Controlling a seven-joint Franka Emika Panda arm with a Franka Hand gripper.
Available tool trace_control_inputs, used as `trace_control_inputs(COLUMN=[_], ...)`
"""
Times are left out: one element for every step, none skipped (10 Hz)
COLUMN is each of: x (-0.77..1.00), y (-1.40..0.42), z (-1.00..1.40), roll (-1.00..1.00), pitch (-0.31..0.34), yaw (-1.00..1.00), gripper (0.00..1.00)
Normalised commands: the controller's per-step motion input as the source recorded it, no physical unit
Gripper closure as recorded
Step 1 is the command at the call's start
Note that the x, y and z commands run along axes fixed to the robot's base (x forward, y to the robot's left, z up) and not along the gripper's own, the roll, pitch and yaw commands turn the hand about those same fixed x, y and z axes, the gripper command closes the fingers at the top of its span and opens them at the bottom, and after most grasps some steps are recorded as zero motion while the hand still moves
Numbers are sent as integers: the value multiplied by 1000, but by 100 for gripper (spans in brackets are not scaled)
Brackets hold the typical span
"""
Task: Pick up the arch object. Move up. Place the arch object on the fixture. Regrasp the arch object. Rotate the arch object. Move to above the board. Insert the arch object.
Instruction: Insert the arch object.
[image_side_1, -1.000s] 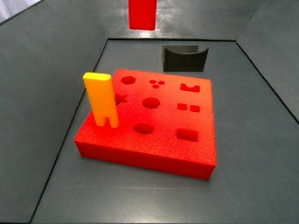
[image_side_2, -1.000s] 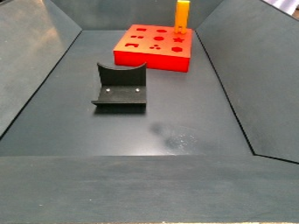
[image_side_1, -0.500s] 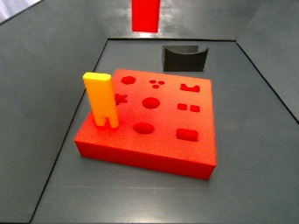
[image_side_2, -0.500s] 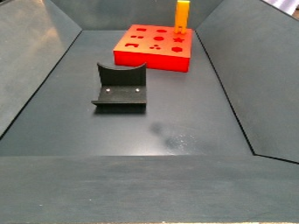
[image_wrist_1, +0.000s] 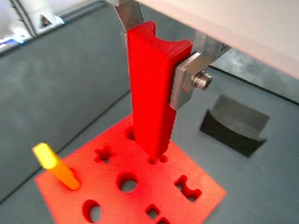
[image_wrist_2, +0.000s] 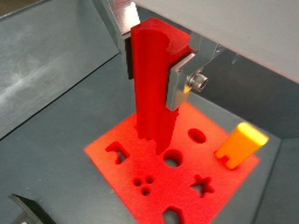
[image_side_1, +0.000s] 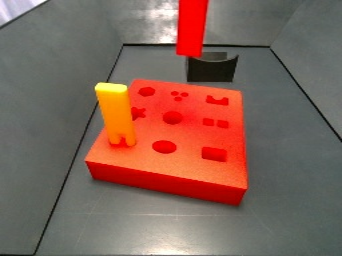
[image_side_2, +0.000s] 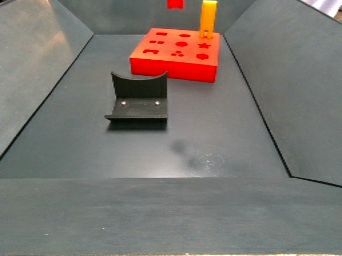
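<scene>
My gripper (image_wrist_1: 158, 54) is shut on the arch object (image_wrist_1: 152, 96), a long bright-red bar held upright, its lower end hanging above the board (image_wrist_1: 111, 175). In both wrist views the silver fingers (image_wrist_2: 177, 79) press its sides near the top. In a side view the arch object (image_side_1: 193, 27) hangs over the far part of the board (image_side_1: 174, 150); its lower tip (image_side_2: 175, 4) barely shows at the frame edge. The fixture (image_side_2: 138, 101) stands apart, in front of the board (image_side_2: 175, 53). The gripper (image_wrist_2: 156, 66) itself is out of frame in both side views.
A yellow-topped orange peg (image_side_1: 116, 115) stands upright in the board near its left edge, also seen as the peg (image_wrist_1: 55, 166) and the peg (image_wrist_2: 242, 144). Sloping grey walls (image_side_1: 67, 70) enclose the floor (image_side_2: 174, 150).
The arch object has moved down and towards the board: it was only a stub at the top of a side view and now hangs lower and further right.
</scene>
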Motion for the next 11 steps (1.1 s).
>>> trace_control_inputs(x=[1000,1000,1000,1000,1000,849,620,591,643,486,106], y=[274,191,74,17,-46,0,0,0,0,-37,-77], z=[-880,-857,-863,-831,-649,-363,-200,0,0,-94,-206], roll=[0,9,60,86,226,244,251,166,124,94,46], pitch=[31,0,0,0,31,90,131,157,149,51,0], yaw=[0,-11,-34,-31,0,-91,-191,-229,-91,0,23], gripper=[100,100,100,100,100,100,100,100,100,100,100])
